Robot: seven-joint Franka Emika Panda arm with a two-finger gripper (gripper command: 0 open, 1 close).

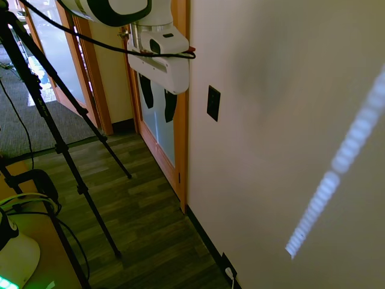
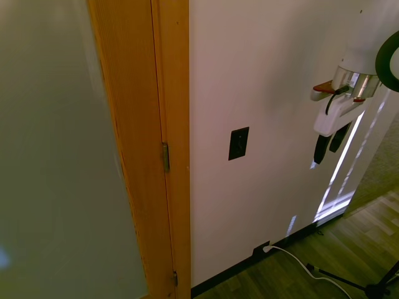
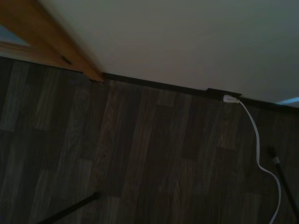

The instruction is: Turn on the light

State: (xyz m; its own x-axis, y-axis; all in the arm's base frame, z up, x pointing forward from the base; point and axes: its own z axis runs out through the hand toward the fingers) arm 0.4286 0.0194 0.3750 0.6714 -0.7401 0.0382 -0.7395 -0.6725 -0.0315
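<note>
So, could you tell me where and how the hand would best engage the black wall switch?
There is nothing to grip: the switch is a flat upright plate flush on the wall. Better to press it with a fingertip, coming straight at the wall. The hand hangs fingers down, beside the switch and off the wall, so it would probably need to tilt first. The toggle's position is too small to tell.

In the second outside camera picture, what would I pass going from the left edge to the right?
Frosted pale door panel → wooden door frame with its hinge → black wall switch → outlet plate low on the wall → the robot's gripper, hanging fingers-down near the wall.
</note>
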